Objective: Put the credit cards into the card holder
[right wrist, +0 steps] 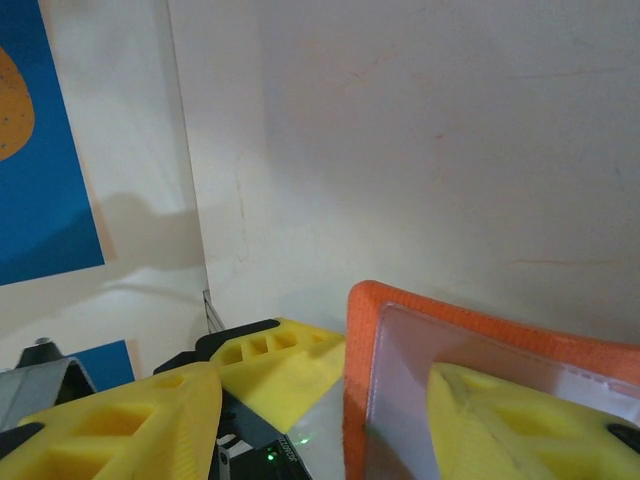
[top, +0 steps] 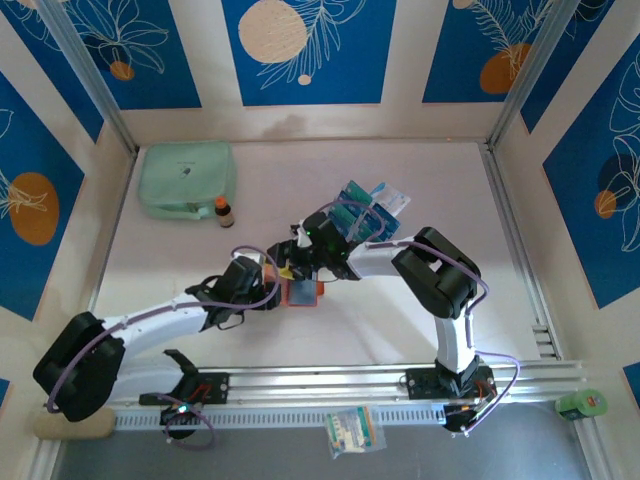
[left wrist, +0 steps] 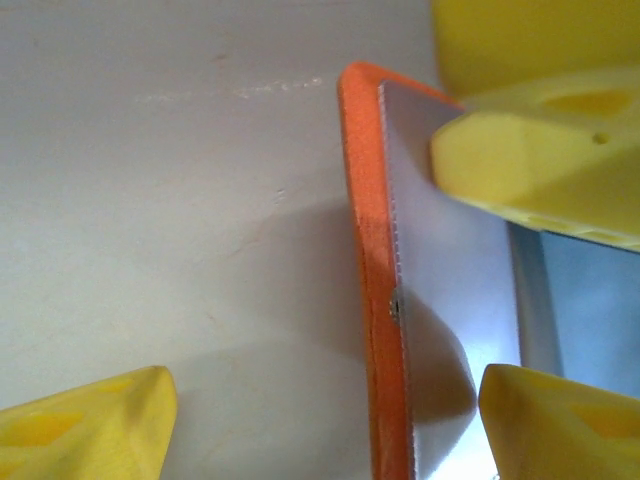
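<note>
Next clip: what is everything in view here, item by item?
card holder: one, orange, mid-table between the grippers
credit cards: several in a fan, exact count unclear, teal and blue, behind the card holder
zip pouch: one, mint green, far left
small bottle: one, brown with orange cap, beside the zip pouch
sachet packet: one, pale with blue-green print, near edge
green object: one, near right corner, too small to identify
left gripper: yellow fingers, open, astride the card holder's edge
right gripper: yellow fingers, open, at its raised flap
</note>
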